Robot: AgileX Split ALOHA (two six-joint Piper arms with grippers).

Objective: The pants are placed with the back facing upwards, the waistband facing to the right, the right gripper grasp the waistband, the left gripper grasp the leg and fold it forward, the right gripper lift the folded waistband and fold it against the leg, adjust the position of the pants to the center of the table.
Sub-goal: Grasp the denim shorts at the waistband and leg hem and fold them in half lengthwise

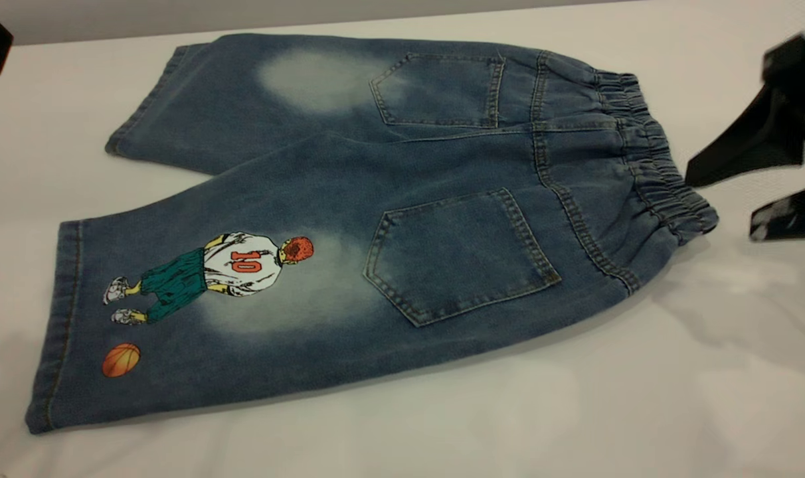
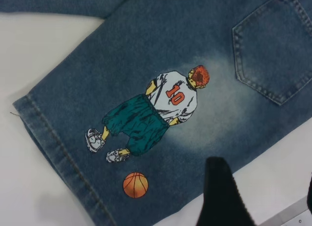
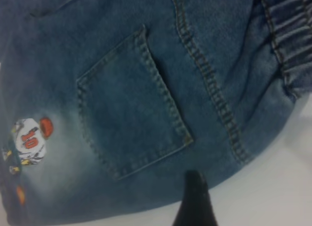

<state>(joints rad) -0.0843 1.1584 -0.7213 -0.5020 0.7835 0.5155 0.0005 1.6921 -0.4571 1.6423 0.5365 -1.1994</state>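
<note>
The jaws of the left gripper (image 2: 263, 197) are standing wide and holding nothing, hovering over the near hem side of the leg (image 1: 196, 312); in the exterior view only a dark corner of that arm is showing at the far left. The pants (image 1: 389, 219) are lying flat and unfolded, back upward, both pockets showing, on the pale counter (image 1: 575, 411). The printed leg is lying nearer the camera, the plain leg beyond it. The waistband (image 1: 648, 159) is pointing right. The right gripper (image 1: 721, 206) is sitting just beside the waistband, its jaws parted and gripping nothing. Judged from this layout, only the laying-out is done; both grasps, both folds and the centring are remaining. The counter is showing soft shadows, and a grey strip of wall is running behind its far edge.
</note>
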